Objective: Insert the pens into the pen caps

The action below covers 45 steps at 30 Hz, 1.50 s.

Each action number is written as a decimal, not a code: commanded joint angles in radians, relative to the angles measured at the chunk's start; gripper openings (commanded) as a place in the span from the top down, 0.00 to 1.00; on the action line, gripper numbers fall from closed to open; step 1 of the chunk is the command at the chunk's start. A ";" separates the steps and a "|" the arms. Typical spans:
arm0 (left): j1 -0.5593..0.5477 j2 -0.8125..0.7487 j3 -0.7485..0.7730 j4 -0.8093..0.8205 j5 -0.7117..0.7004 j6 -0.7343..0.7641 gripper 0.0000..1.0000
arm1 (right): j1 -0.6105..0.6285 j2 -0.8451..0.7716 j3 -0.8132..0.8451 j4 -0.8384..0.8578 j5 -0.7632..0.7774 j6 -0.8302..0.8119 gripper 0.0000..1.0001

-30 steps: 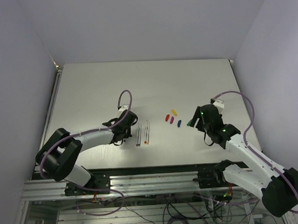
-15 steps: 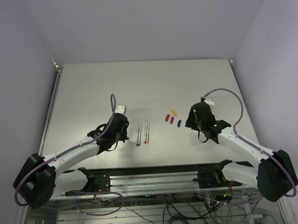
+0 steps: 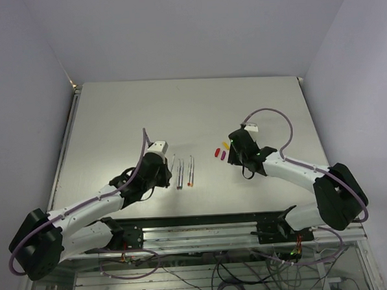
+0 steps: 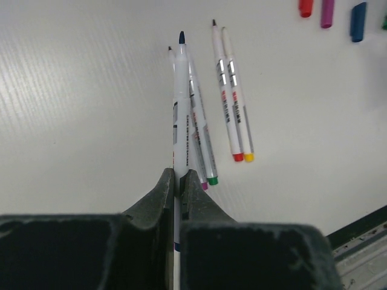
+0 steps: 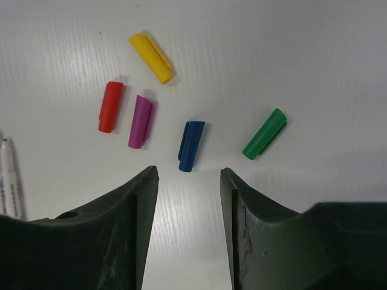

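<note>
My left gripper [image 4: 179,175] is shut on a pen [image 4: 182,103] with a dark blue tip, which points away from the wrist above the table. Two pens [image 4: 202,139] with purple and green ends lie just under it, and two more [image 4: 233,103] with red and yellow ends lie to the right. My right gripper [image 5: 188,172] is open, low over the table, with nothing between its fingers. The blue cap [image 5: 190,145] lies just ahead of its gap. Around it lie the purple cap [image 5: 140,121], red cap [image 5: 110,106], yellow cap [image 5: 151,58] and green cap [image 5: 265,133].
In the top view the loose pens [image 3: 186,172] lie between the two grippers, near the table's front edge [image 3: 204,215]. The caps [image 3: 221,151] sit right of them, with the right gripper [image 3: 237,157] beside them. Walls close in the table on three sides.
The right arm has swung left over the caps and its jaws have narrowed. The left arm has changed pose, with the pen staying pinched in its jaws.
</note>
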 commanded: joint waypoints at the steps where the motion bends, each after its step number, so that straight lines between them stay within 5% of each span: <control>1: -0.010 -0.037 -0.021 0.093 0.077 0.010 0.93 | 0.003 0.033 0.016 0.021 0.047 0.015 0.55; 41: -0.029 -0.099 -0.072 0.180 0.133 0.015 0.93 | -0.003 0.234 0.026 0.123 0.062 0.045 0.65; 45: -0.031 -0.096 -0.075 0.183 0.132 0.012 0.93 | -0.002 0.240 0.003 0.134 0.051 0.045 0.75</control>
